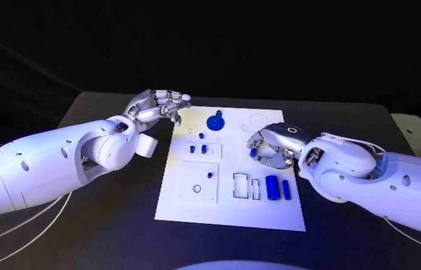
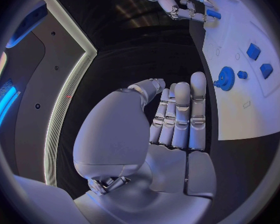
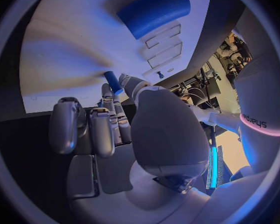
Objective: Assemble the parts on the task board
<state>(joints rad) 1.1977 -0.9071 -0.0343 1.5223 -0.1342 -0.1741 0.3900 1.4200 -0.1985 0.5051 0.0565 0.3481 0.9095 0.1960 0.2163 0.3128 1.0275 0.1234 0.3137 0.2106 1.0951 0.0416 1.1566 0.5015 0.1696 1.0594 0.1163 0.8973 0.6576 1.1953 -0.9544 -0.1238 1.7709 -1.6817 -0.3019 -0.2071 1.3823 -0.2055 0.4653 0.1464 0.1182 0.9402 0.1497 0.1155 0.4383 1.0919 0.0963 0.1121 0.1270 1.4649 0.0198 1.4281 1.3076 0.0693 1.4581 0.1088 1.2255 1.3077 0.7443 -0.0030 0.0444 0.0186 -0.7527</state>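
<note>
The white task board lies in the middle of the black table. My right hand hovers over the board's right side and pinches a small blue peg between thumb and finger; the right wrist view shows the peg at the fingertips. My left hand hangs off the board's far left corner with fingers curled in on nothing; in its wrist view the left hand has its thumb apart from the fingers. A blue gear sits at the board's far end. A blue cylinder and a thinner pin lie near the right edge.
Two small blue pieces stand in a raised plate left of centre, and another lies just beyond. Rectangular slots and a square plate with a hole occupy the near half. Bare black table flanks the board.
</note>
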